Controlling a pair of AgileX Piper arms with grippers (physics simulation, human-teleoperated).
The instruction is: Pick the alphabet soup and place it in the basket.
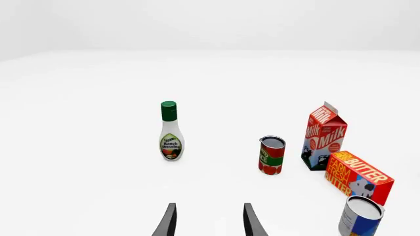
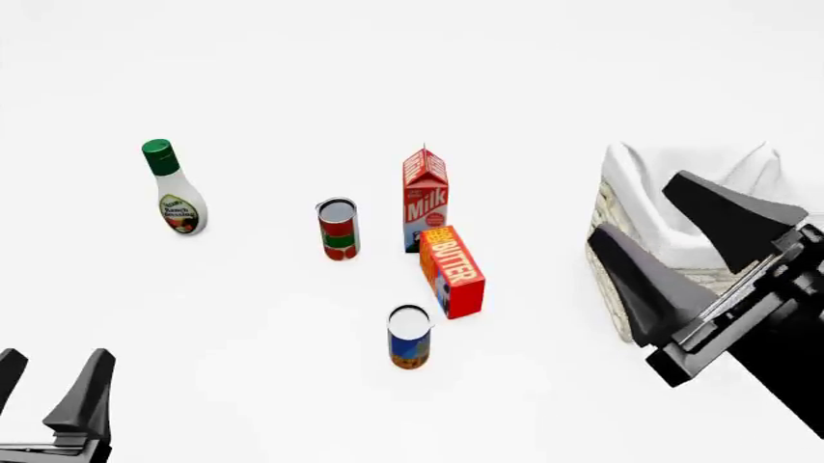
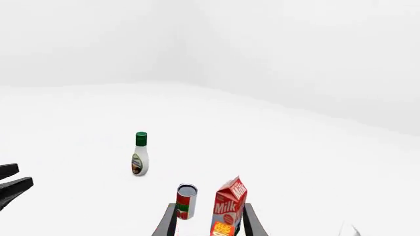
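Both grippers hang spread and empty, the left gripper (image 2: 52, 391) low at the near-left, the right gripper (image 2: 670, 246) in front of the basket (image 2: 618, 178). Soup can (image 2: 409, 337) stands upright on the counter (image 2: 258, 318) just beside the butter box (image 2: 453, 271), between the arms. My call: the right one looks nearer, with the can to its left.

Plain white table (image 2: 258, 318) w/ everything standing upright on it: ranch dressing bottle (image 2: 173, 188) far left by itself, red-and-green can (image 2: 338, 229) just left of the milk carton (image 2: 425, 199), butter box (image 2: 453, 271) right in front of the milk, alphabet soup (image 2: 409, 337) nearest, basket (image 2: 657, 227) off to the right.
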